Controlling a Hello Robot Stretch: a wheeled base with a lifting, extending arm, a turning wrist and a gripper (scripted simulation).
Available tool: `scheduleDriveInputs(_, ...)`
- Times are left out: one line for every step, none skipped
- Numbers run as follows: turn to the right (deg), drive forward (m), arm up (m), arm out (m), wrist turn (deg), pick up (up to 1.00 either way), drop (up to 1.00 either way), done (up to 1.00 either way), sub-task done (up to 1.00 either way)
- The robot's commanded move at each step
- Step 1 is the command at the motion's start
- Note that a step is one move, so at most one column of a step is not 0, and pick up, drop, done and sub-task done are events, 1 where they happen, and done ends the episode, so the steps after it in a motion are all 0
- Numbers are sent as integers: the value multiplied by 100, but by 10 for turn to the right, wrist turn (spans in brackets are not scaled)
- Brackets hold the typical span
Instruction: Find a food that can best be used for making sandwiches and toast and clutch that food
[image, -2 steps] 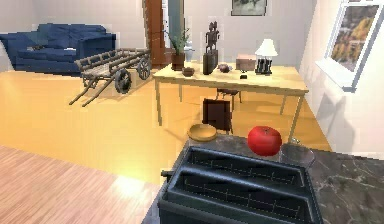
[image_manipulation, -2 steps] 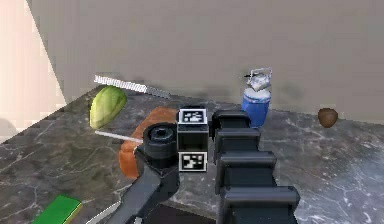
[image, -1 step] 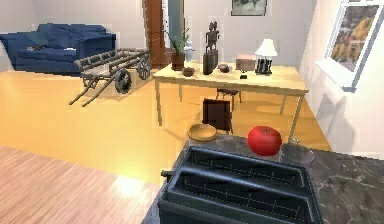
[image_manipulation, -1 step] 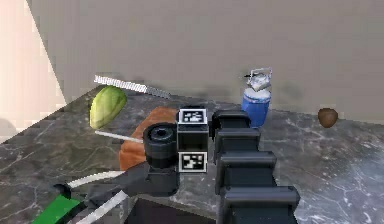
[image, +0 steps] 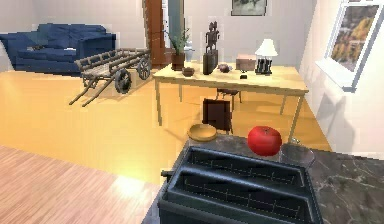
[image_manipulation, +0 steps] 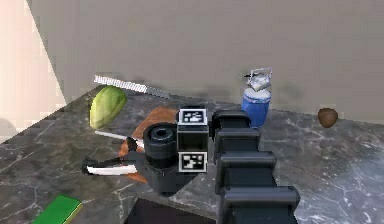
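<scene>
Running off the forward view's bottom edge, a dark ribbed toaster (image: 240, 188) sits by a glossy red fruit (image: 264, 140). Arm side view: the gripper (image_manipulation: 138, 155) half hides a brown cutting board on the mottled counter (image_manipulation: 320, 160); how the fingers stand cannot be told.

Dark square telescoping arm bar (image_manipulation: 250, 175), stepped blocky segments in matte black and charcoal, each narrower toward the far end; two small white square tags with black marks (image_manipulation: 192, 117), one above the other; beside them a dark rounded gripper (image_manipulation: 140, 150), cylinder-shaped black body
</scene>
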Motion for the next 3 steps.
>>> scheduleDriveInputs(0,0,0,0,330,0,0,0,0)
scheduleDriveInputs(0,0,0,0,0,100,0,0,0)
scheduleDriveInputs(0,0,0,0,0,0,0,100,0)
